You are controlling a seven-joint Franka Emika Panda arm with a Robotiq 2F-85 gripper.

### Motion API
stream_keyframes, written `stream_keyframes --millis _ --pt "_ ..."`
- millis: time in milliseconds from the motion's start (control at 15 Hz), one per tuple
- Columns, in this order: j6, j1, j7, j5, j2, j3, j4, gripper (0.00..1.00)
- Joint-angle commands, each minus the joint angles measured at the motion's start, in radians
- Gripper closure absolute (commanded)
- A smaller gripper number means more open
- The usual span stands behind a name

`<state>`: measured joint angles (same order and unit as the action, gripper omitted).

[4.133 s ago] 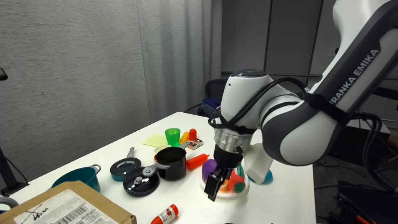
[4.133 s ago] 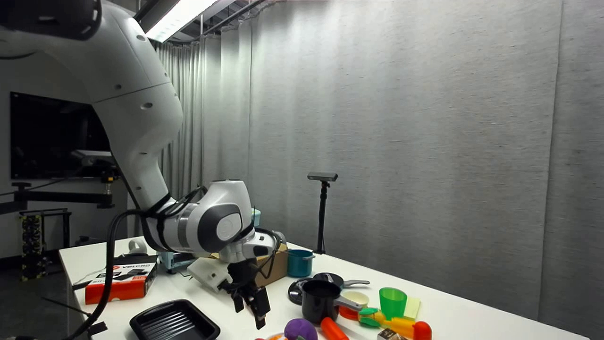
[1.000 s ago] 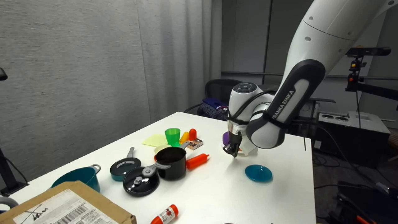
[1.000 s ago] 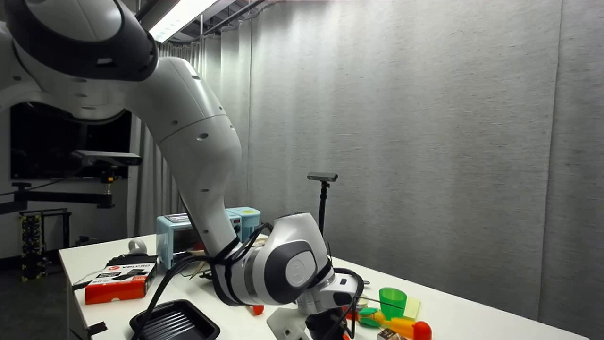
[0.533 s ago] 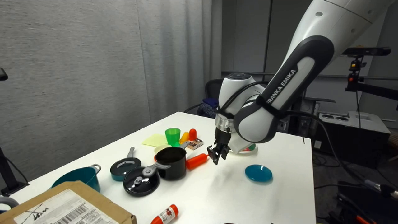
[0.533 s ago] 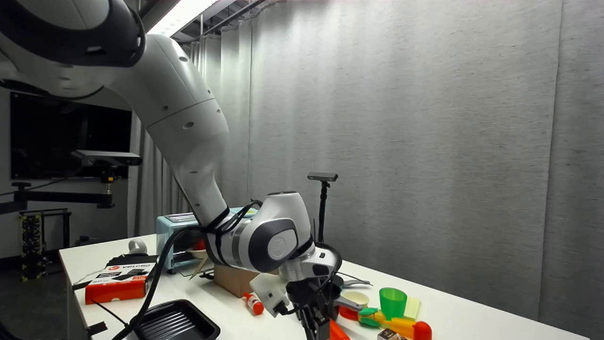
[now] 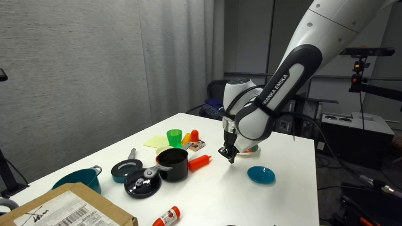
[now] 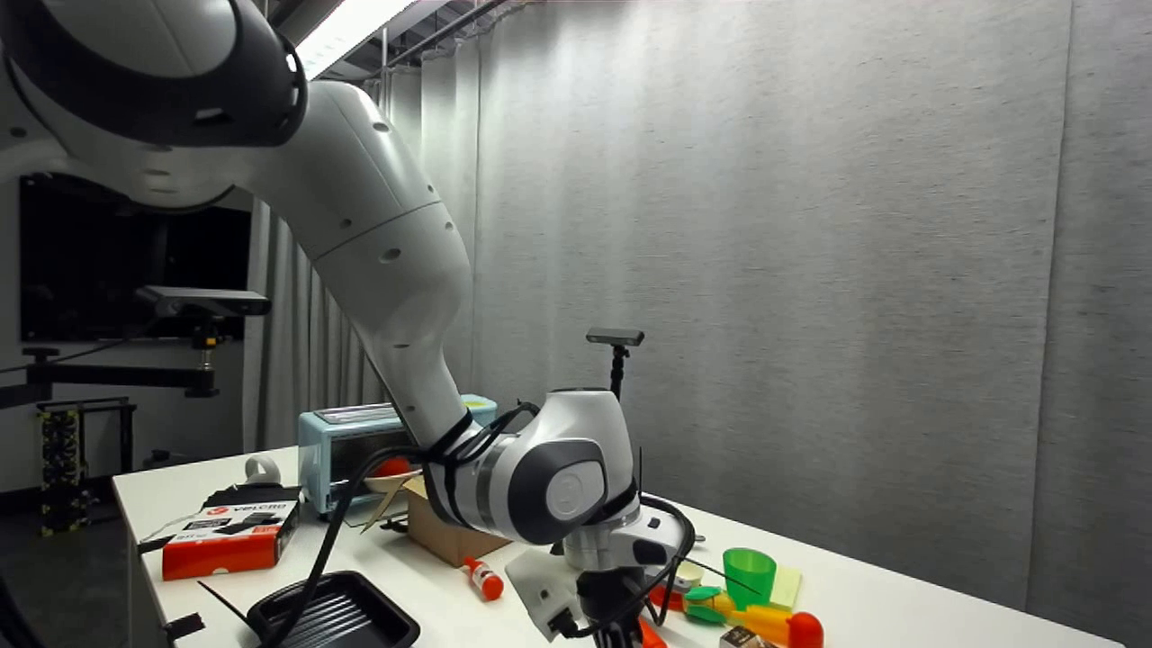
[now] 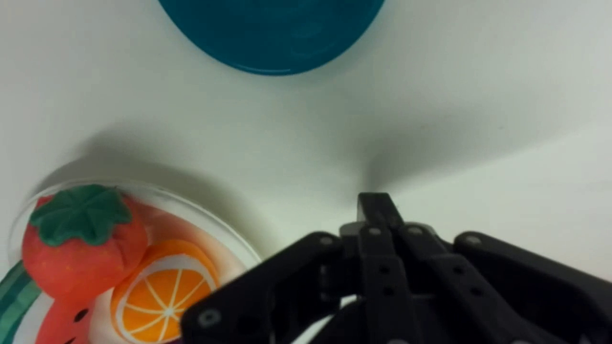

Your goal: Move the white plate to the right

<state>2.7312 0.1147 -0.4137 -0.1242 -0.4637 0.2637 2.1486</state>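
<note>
The white plate lies on the table behind my gripper in an exterior view, partly hidden by the wrist. Toy food fills it; the wrist view shows its rim at lower left, around a strawberry and an orange slice. My gripper hovers above the table beside the plate, apart from it. Its fingertips meet with nothing between them, so it is shut. In an exterior view the bottom edge cuts off the gripper, and the plate does not show there.
A teal dish lies in front of the plate. A red bottle, black pot and green cup stand to the left. A black tray and an orange box sit near the arm's side.
Since the oldest frames the plate has moved back and slightly right in an exterior view, uncovering the teal dish. My gripper left it, parted its jaws, then shut them while shifting slightly right.
</note>
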Motion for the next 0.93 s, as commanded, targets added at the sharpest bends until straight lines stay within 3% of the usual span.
stream_keyframes --millis 0,400,867 --pt "0.007 -0.003 -0.047 -0.005 -0.07 0.026 -0.073 1.0" --pt "-0.011 0.007 -0.13 -0.009 -0.133 0.105 -0.13 1.0" --pt "-0.013 -0.001 -0.207 -0.01 -0.149 0.198 -0.12 1.0"
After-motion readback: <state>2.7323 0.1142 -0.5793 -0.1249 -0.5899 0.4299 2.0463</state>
